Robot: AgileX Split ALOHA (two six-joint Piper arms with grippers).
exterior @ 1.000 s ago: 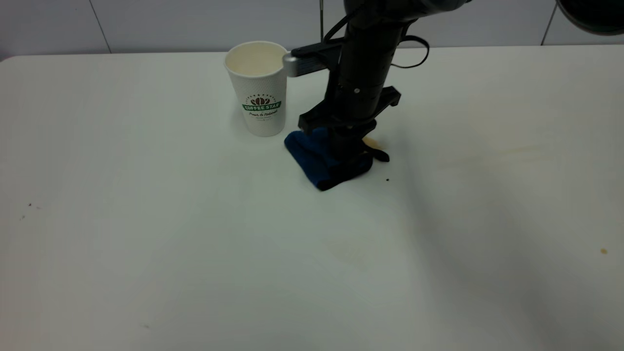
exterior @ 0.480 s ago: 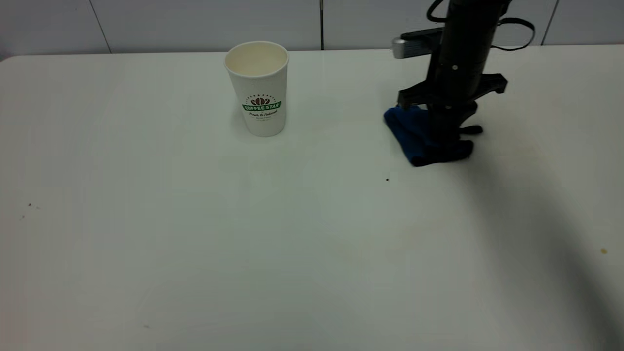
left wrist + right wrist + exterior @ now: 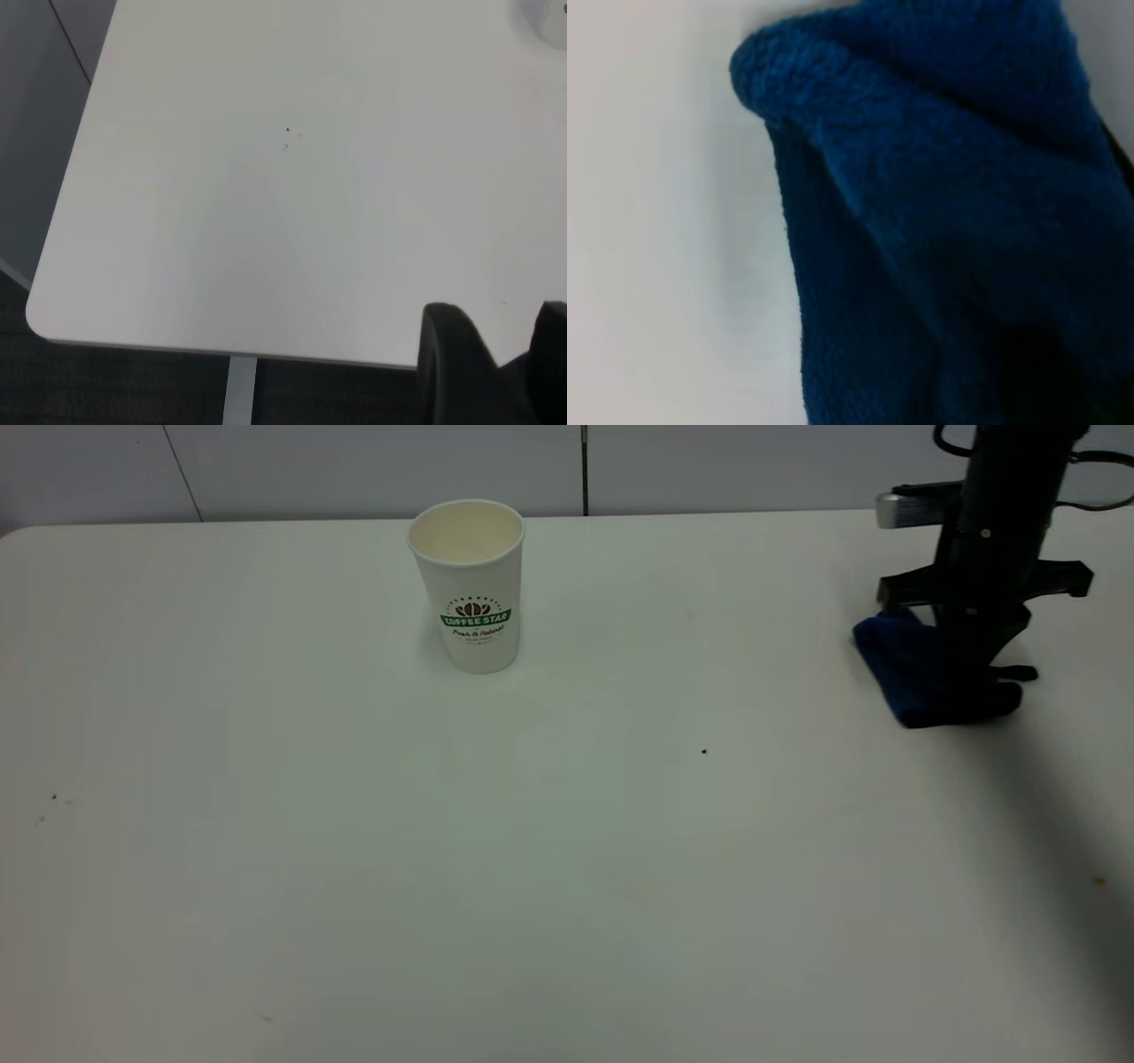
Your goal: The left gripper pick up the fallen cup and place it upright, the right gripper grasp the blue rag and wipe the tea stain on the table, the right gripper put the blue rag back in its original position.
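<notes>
The white cup (image 3: pixel 468 584) with the green logo stands upright at the back middle of the table (image 3: pixel 266 797). Far to its right, near the table's right edge, my right gripper (image 3: pixel 974 677) points down, shut on the blue rag (image 3: pixel 908 669). The rag bunches under it with its lower edge at the tabletop. That dark blue rag (image 3: pixel 939 221) fills the right wrist view and hides the fingers. No tea stain shows on the table. My left gripper (image 3: pixel 509 354) is open and empty over the table's near left corner, outside the exterior view.
A tiny black dot (image 3: pixel 704 751) lies mid-table and a small brown speck (image 3: pixel 1099 881) sits near the right edge. A few dark specks (image 3: pixel 53 799) mark the left side. The rounded table corner (image 3: pixel 40 319) drops off to dark floor.
My right gripper has swept the rag to the right, from beside the cup to the far right of the table. The brown patch seen next to the rag earlier no longer shows.
</notes>
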